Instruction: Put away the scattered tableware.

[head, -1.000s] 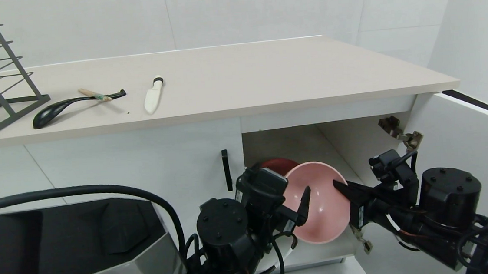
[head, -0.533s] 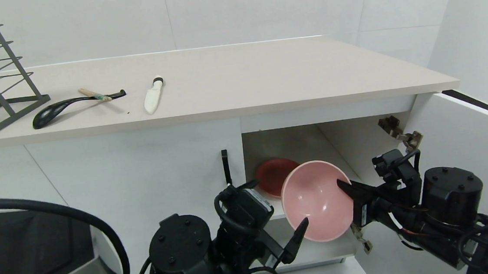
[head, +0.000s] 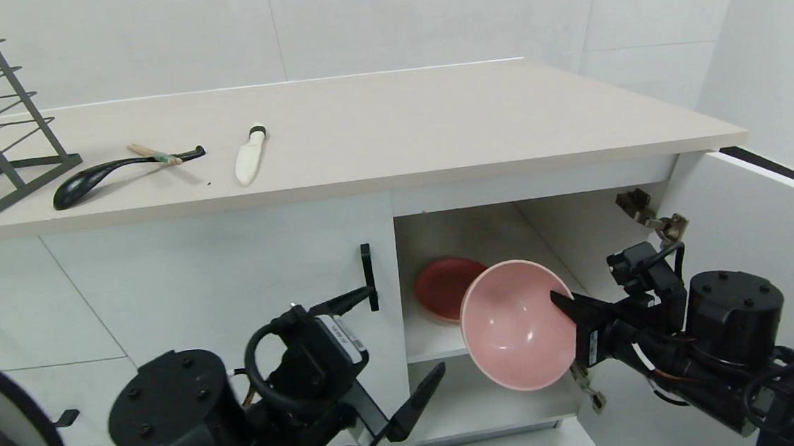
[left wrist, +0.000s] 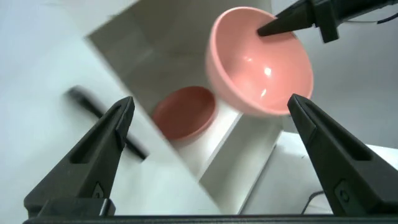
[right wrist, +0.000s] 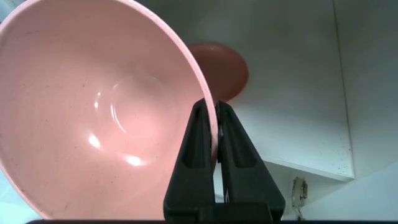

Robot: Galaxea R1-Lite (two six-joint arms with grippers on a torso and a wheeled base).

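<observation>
Beneath the surface the cupboard is open. The right gripper has its jaws clamped on the pink bowl at the shelf front edge; the left gripper has its jaws apart. Next, likely, the bowl goes beside the red plate.

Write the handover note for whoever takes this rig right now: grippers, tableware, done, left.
Grippers: the right gripper is shut on the rim of the pink bowl, held tilted at the open cabinet, not yet on a shelf. The left gripper is open and empty, low before the closed door.
Done: the red dish sits on the upper shelf.
On the countertop: black spoon, wooden stick across its handle, white knife.
Left: shelve the bowl, then put away those three.
</observation>
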